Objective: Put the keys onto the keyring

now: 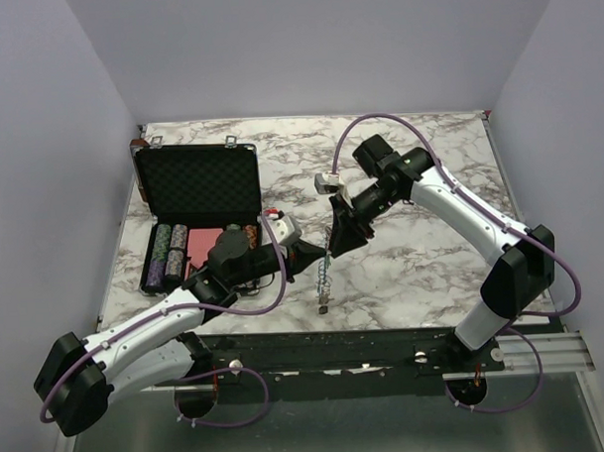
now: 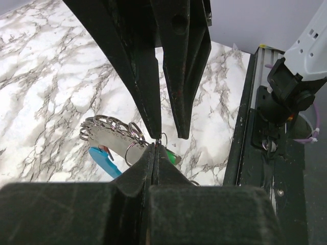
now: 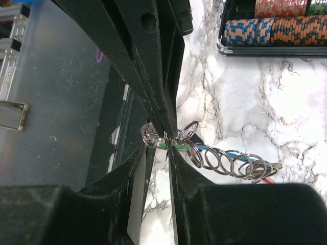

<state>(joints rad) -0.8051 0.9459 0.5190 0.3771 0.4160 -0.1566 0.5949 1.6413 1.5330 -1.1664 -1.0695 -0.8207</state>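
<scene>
Closest up, the black left gripper (image 2: pixel 154 151) is pinching shut on the thin grey metal keyring (image 2: pixel 110 128), which is trailing beside its tips with the small blue- and green-headed keys (image 2: pixel 102 159) (tiny things). Opposite, the black right gripper (image 2: pixel 170 136) is standing parted. Keeping the left clamp steady and closing squarely on one loop is looking wisest.

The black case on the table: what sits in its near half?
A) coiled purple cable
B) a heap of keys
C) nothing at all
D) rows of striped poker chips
D: the black case lies open with its foam-lined lid raised, and rows of striped poker chips fill part of its near half.
</scene>
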